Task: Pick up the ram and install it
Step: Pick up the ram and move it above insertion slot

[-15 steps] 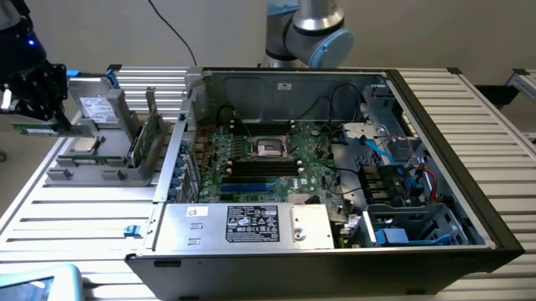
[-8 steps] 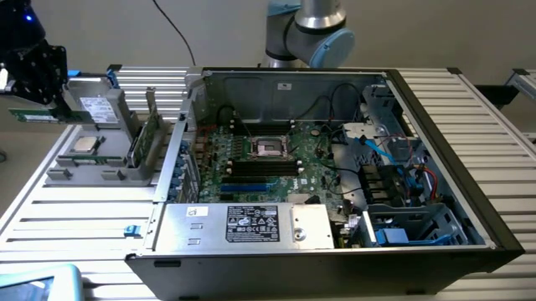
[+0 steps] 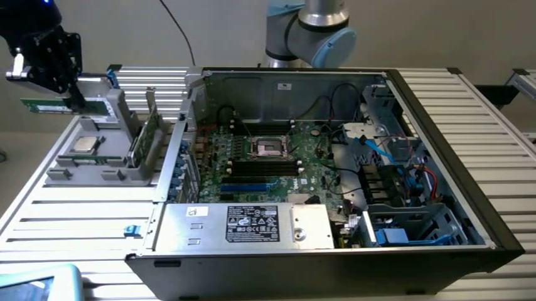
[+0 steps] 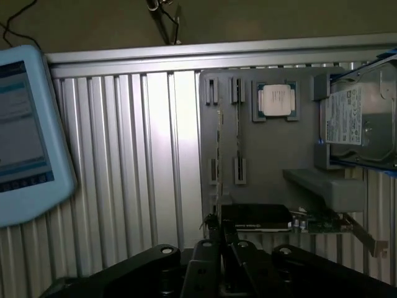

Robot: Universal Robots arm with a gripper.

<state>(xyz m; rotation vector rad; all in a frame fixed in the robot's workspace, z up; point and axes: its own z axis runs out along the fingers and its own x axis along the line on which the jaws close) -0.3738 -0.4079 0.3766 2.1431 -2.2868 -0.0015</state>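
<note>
Robot arm's black claw is closed on the ram, pinching the narrow green stick by its upper edge. The ram hangs roughly level in the air at the exterior view's left. It is held above the grey parts holder, clear of it, and well apart from the open computer case in the middle of the slatted aluminium worktop.

Inside the case, the green motherboard lies flat. Its square processor socket sits just beyond a bank of dark memory slots. A silver power supply with a printed label runs along the near side of the case.

On the holder, a silver processor chip lies flat and an expansion card stands on edge.

The wrist view looks down past the claw's dark fingers to the same holder. There, a hard drive in a blue-edged cradle sits beside the chip. A pale blue tablet rests on the worktop, well apart from the holder.
</note>
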